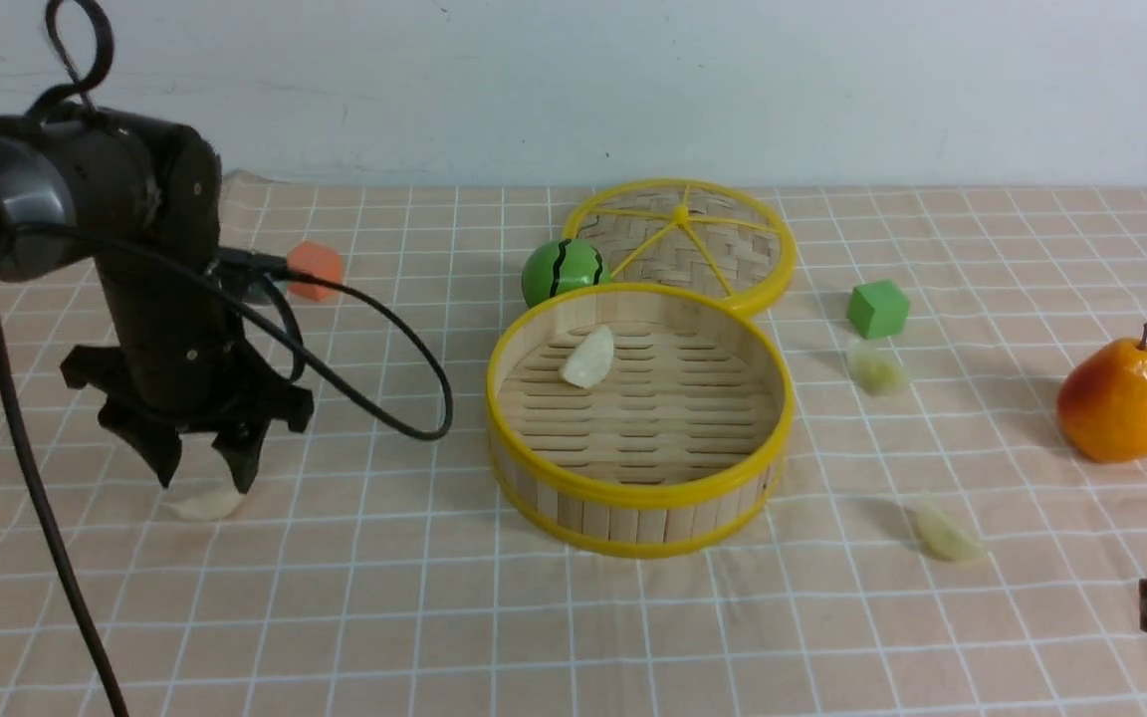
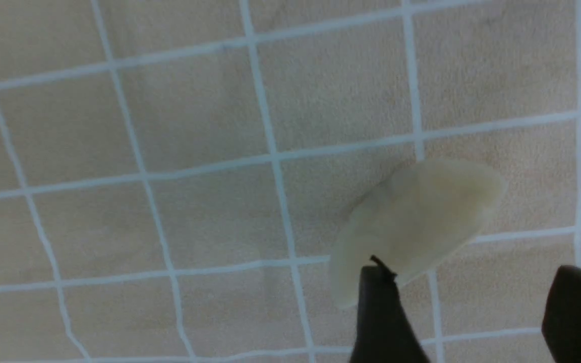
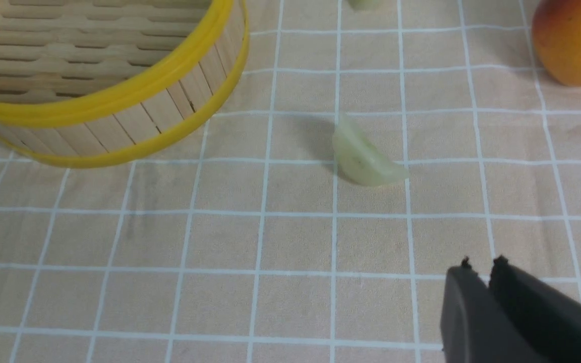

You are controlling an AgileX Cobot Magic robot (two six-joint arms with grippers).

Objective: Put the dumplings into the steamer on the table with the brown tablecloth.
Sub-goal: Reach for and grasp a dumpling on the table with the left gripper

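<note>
The steamer (image 1: 639,492) stands mid-table on the brown tablecloth (image 1: 384,617), with one dumpling (image 1: 588,358) inside. Another dumpling (image 1: 205,505) lies at the left, just below my open left gripper (image 1: 203,478), whose fingers point down over it. In the left wrist view this dumpling (image 2: 416,217) lies beside one fingertip (image 2: 379,282), not between the jaws. Two more dumplings lie right of the steamer: one (image 1: 876,368) near the green cube, one (image 1: 947,536) nearer the front, also in the right wrist view (image 3: 363,156). My right gripper (image 3: 481,263) is shut and empty at the front right.
The woven steamer lid (image 1: 723,249) lies behind the steamer beside a green ball (image 1: 562,271). An orange cube (image 1: 316,269) is behind my left arm, a green cube (image 1: 877,308) and a pear (image 1: 1118,401) at the right. The left arm's cable (image 1: 404,358) loops toward the steamer.
</note>
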